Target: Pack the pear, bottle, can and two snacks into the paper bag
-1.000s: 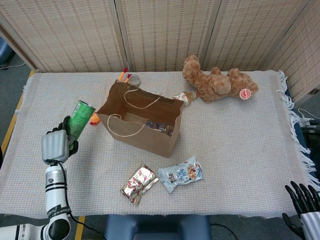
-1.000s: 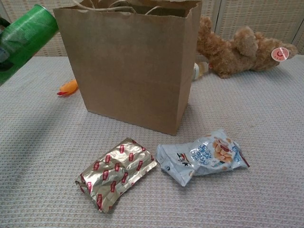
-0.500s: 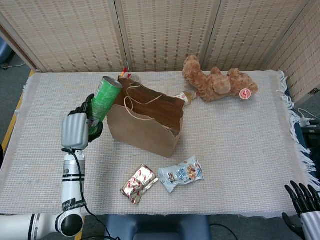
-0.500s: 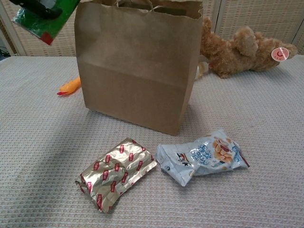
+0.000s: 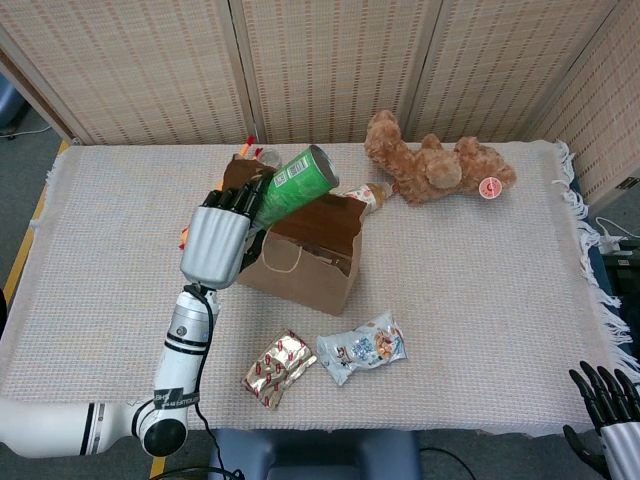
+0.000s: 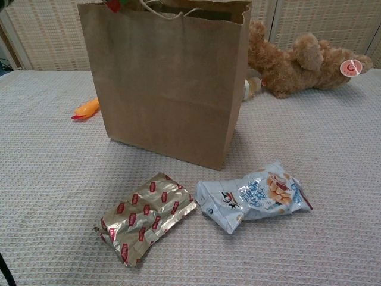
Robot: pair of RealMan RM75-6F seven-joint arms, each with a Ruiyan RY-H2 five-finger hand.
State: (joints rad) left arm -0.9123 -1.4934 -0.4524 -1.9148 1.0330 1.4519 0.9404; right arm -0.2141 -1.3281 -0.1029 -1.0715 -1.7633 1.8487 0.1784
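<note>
Left hand (image 5: 218,240), centre-left of the head view, grasps the green can (image 5: 296,179), tilted over the mouth of the paper bag (image 6: 166,83); can not yet inside. Bag contents mostly hidden; pear and bottle status unclear. Gold snack (image 6: 146,215) and blue snack (image 6: 253,195) lie on the cloth at lower centre, unpacked. Right hand (image 5: 606,410), lower-right corner, released, holding nothing.

Right hand (image 5: 605,408) cropped at frame corner

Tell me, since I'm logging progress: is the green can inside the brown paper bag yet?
Not yet: the left hand holds the green cylindrical can tilted above the brown paper bag.
</note>
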